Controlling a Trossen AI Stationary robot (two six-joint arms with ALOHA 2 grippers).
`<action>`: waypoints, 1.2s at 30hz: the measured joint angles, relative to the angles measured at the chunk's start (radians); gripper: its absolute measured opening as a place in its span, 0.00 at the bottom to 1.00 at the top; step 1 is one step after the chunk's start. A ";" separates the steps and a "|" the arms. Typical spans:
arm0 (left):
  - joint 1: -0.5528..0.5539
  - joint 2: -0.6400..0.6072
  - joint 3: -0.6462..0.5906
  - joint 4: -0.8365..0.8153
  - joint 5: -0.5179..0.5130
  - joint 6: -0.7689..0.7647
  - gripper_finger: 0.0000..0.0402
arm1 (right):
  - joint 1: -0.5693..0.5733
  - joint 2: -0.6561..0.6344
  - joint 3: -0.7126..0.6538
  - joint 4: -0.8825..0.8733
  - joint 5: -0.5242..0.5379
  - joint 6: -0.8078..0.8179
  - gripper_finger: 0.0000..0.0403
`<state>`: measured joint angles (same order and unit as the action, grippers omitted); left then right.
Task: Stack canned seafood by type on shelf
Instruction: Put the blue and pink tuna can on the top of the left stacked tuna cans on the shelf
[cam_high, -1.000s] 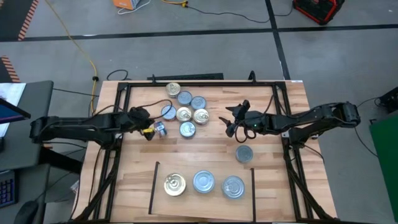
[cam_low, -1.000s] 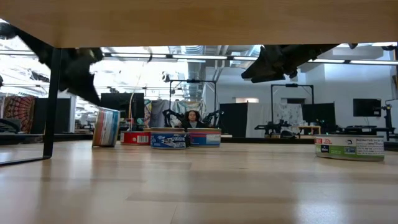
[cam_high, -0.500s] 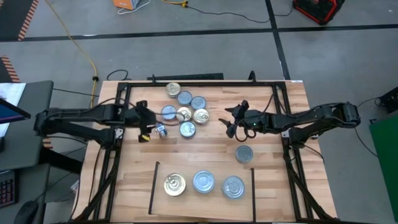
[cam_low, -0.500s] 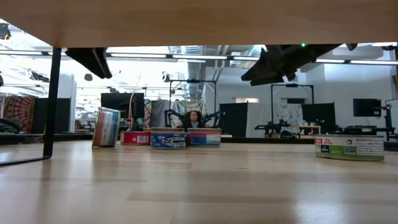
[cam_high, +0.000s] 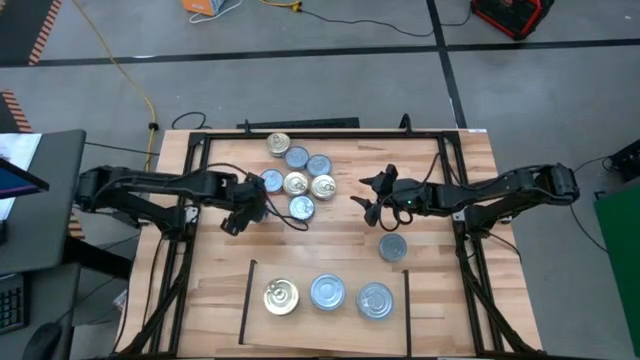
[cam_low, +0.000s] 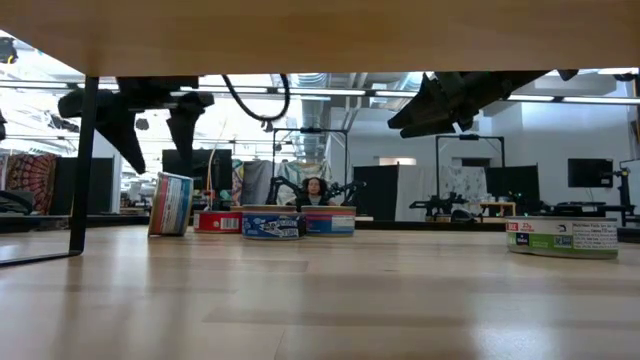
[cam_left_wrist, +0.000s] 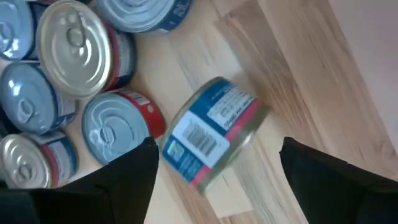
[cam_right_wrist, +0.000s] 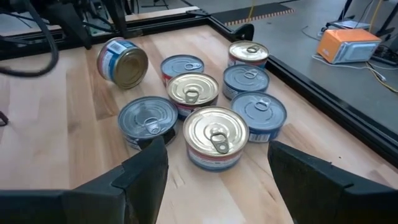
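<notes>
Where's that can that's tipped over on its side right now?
The tipped can lies on its edge on the left of the table, beside the loose can cluster, directly under the open left hand.

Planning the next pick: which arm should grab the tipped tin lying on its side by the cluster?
Left, probably. The left gripper hangs open right over the tipped blue-and-red labelled round tin. The right gripper, also open, is across the cluster of upright tins.

Overhead view straight down, low view level across the table (cam_low: 320, 300), 2 close wrist views sharing the can cluster (cam_right_wrist: 211, 118).
</notes>
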<state>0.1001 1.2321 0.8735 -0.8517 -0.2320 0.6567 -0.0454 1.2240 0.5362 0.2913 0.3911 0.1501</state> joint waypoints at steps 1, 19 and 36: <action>0.000 0.018 0.012 -0.004 0.004 0.008 0.79 | 0.000 0.000 0.000 0.001 0.000 0.000 0.75; 0.092 0.210 0.069 -0.038 0.098 0.210 0.72 | 0.026 0.000 0.000 0.004 0.000 0.000 0.75; 0.084 0.168 0.083 -0.132 0.001 0.180 0.46 | 0.032 0.001 0.000 0.005 0.000 -0.002 0.75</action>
<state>0.1841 1.3999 0.9564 -0.9837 -0.2306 0.8368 -0.0132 1.2247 0.5358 0.2963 0.3908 0.1482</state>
